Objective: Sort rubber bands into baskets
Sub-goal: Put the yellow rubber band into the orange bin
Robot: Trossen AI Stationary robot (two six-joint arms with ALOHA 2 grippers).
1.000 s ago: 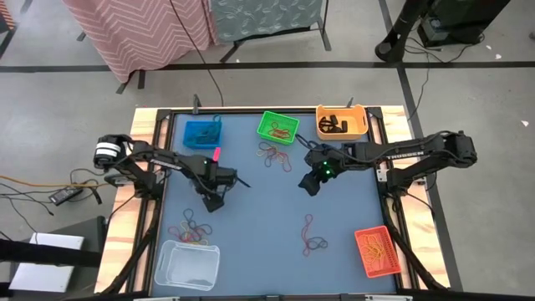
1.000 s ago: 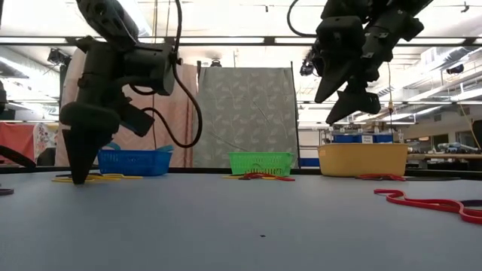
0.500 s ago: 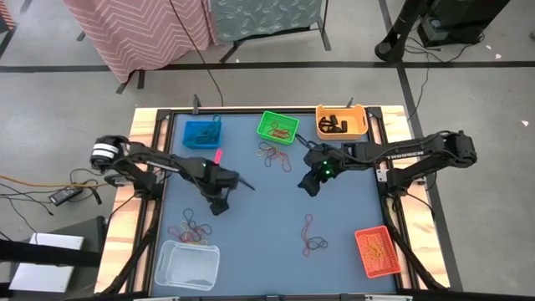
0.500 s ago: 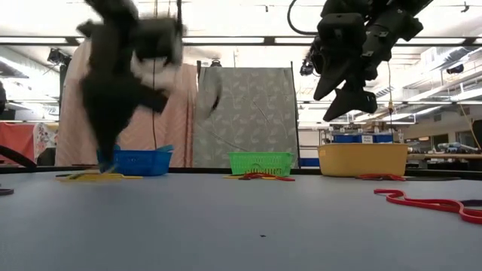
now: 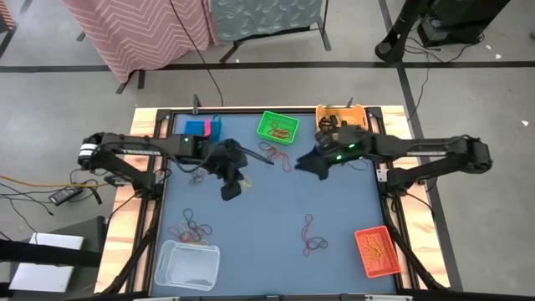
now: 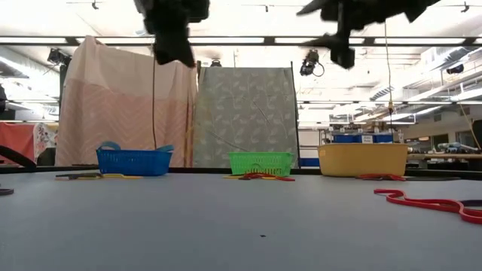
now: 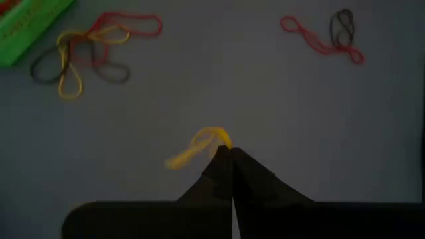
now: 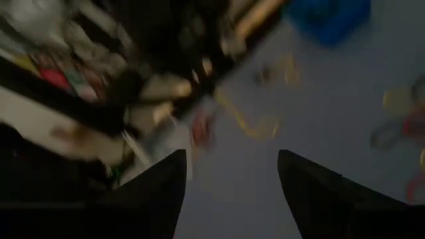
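My left gripper (image 7: 230,154) is shut on a yellow rubber band (image 7: 197,147) above the middle of the blue table; in the high view it (image 5: 231,191) is below the arm's wrist. My right gripper (image 8: 229,174) is open and holds nothing. It hovers (image 5: 306,164) right of centre, near the green basket (image 5: 277,127). Loose rubber bands lie in clusters by the green basket (image 7: 86,53), at the near left (image 5: 191,231) and at the near middle (image 5: 313,240). The blue basket (image 5: 199,129) and the yellow-orange basket (image 5: 343,118) are partly hidden by the arms. My left gripper pinches one end of the yellow band (image 7: 221,139) between its two fingertips. The fingers slant down from above. The rest of the loop sticks out slack to one side of the tips, lifted clear of the table.
A red-orange basket (image 5: 378,252) stands at the near right corner and a clear white basket (image 5: 186,265) at the near left. A red band and a black band (image 7: 325,34) lie on the bare table surface. A wooden frame (image 5: 147,121) borders the table.
My left gripper has risen from the table surface at the left with the yellow band, swinging up and toward the table's middle; the band is now clear of the table. My right gripper has also gone up and tipped closer to level, staying open.
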